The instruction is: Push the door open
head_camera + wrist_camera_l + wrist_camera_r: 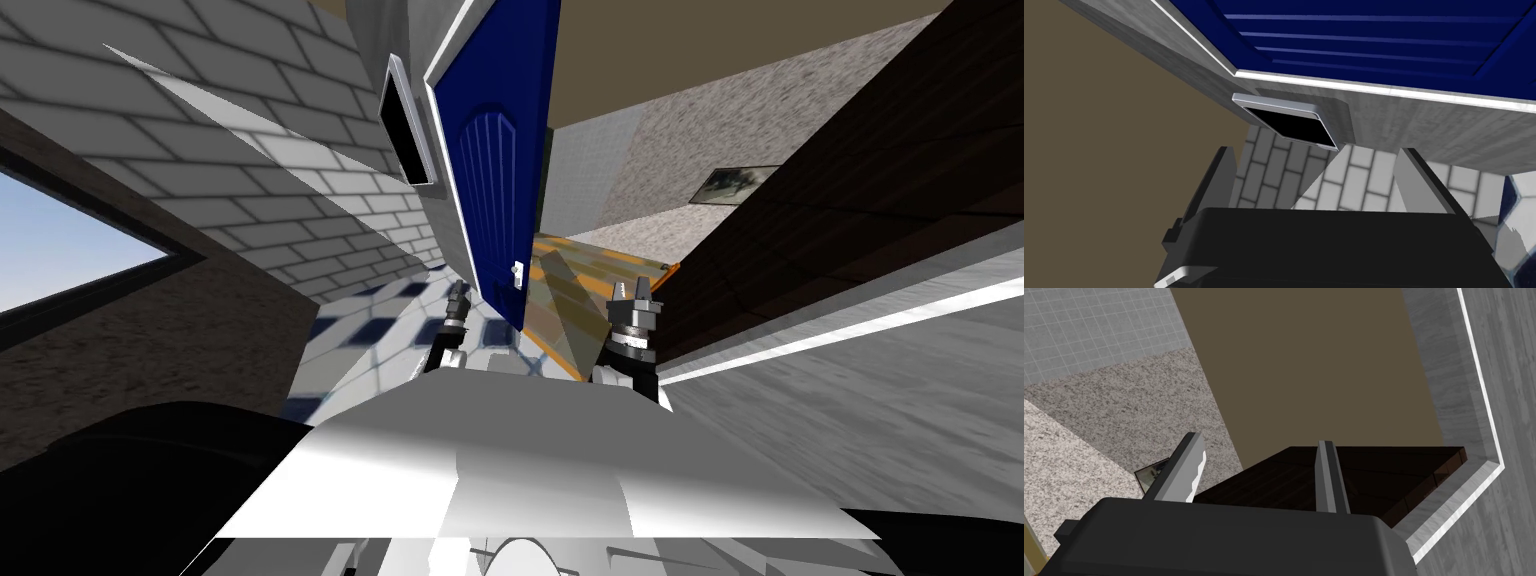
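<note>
The blue panelled door (pixel 497 170) stands ajar straight ahead, its edge turned towards me and a small white handle (pixel 516 272) low on it. Beyond it lies an orange-brown floor (pixel 560 275). My left gripper (pixel 459 292) hangs just left of the door's lower edge, apart from it, with its fingers open and nothing between them. In the left wrist view this gripper (pixel 1319 167) points up past the door (pixel 1374 35) and its grey frame (pixel 1424 115). My right gripper (pixel 630 290) is in front of the doorway's opening, near its right side, open and holding nothing (pixel 1259 463).
A silver-framed black panel (pixel 405 125) hangs on the grey wall beside the door. A dark brown wall (pixel 850 200) runs close along my right. White brick wall (pixel 250 170) and a window (pixel 60 250) lie left. Blue and white tiles (pixel 380 320) cover the floor.
</note>
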Motion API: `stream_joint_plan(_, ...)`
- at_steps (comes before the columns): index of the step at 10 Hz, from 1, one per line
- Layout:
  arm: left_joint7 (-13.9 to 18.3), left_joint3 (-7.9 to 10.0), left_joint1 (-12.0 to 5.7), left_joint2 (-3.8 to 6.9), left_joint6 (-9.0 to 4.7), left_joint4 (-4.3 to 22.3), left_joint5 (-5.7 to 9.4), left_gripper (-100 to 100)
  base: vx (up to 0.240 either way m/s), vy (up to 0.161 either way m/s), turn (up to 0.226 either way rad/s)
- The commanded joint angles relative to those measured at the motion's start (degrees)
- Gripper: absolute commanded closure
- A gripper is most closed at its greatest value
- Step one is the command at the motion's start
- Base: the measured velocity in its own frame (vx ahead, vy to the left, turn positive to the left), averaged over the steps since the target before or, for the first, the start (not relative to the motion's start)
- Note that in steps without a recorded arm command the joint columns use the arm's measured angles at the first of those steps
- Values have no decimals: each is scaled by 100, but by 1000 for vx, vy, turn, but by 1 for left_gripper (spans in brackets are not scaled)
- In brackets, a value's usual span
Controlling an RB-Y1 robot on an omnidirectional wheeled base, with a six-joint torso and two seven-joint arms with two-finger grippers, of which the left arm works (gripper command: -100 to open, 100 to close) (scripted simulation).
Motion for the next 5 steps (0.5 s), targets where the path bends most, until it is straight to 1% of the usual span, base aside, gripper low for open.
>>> stream_joint_plan(1, 55, -93, -115, 53, 3, 210, 5, -100, 84, 88, -109)
stream_joint_plan(3, 103, -220, -266, 97, 26, 460, 1, -100, 71, 87, -135)
stream_joint_plan(5, 151, -350, -419, 139, 50, 716, -3, -100, 94, 90, -108)
